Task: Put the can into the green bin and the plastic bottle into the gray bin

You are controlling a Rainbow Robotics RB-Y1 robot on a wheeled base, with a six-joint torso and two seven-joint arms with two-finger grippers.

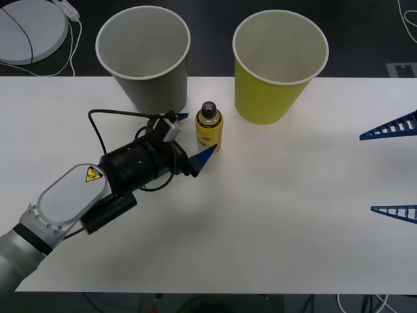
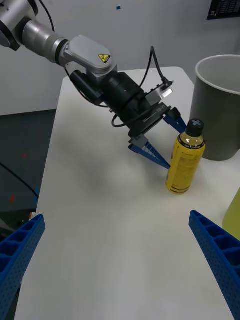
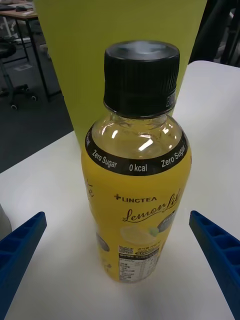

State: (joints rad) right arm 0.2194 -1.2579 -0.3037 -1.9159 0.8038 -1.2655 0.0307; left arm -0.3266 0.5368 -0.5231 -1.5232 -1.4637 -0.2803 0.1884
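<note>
Fingers of the left gripper (image 1: 193, 137) are spreading open around the upright plastic bottle (image 1: 209, 127), seemingly lining up a grasp. Right gripper (image 1: 391, 169) is waiting open at the right edge.

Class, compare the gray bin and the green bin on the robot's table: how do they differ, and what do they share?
The gray bin is gray; the green bin is yellow-green. The gray bin stands on the robot's left, the green bin to its right. The left gripper reaches in beside the gray bin, toward the green. Both are upright, tapered, white-rimmed cups.
</note>
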